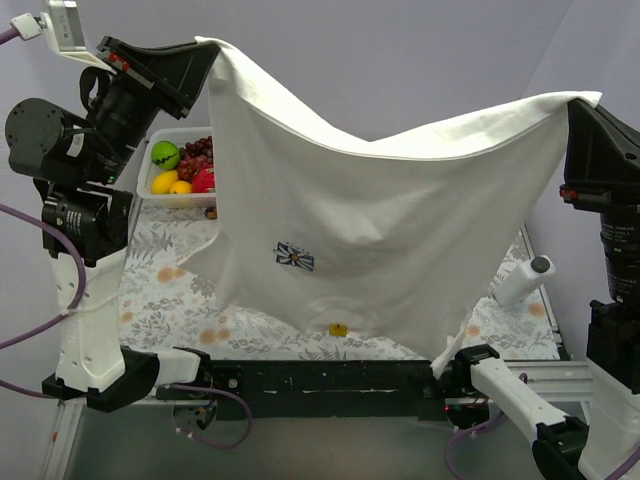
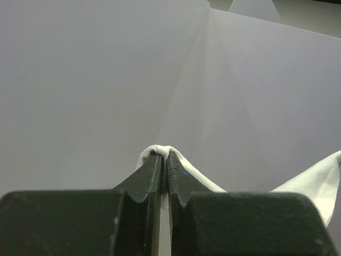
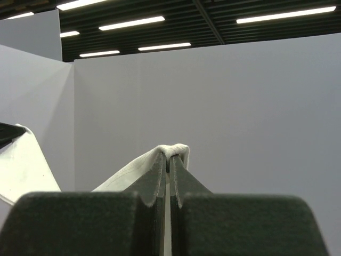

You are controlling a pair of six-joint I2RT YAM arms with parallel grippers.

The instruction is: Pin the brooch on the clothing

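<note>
The white T-shirt (image 1: 400, 220) hangs spread in the air between my two grippers, its lower edge over the table. My left gripper (image 1: 205, 47) is shut on its upper left corner; the left wrist view shows cloth (image 2: 157, 151) pinched at the tips of the left gripper (image 2: 164, 154). My right gripper (image 1: 577, 101) is shut on the upper right corner; cloth (image 3: 176, 150) folds over the tips of the right gripper (image 3: 169, 157). The blue-and-white flower print (image 1: 294, 256) faces the camera. A small gold spot (image 1: 338, 328), probably the neck label, sits low on the shirt by a curved seam.
A white tray (image 1: 152, 165) of fruit stands at the back left, partly behind the shirt. A white cylinder with a grey cap (image 1: 525, 279) lies at the right. The floral tablecloth (image 1: 160, 295) covers the table, with a black rail (image 1: 330, 375) along its near edge.
</note>
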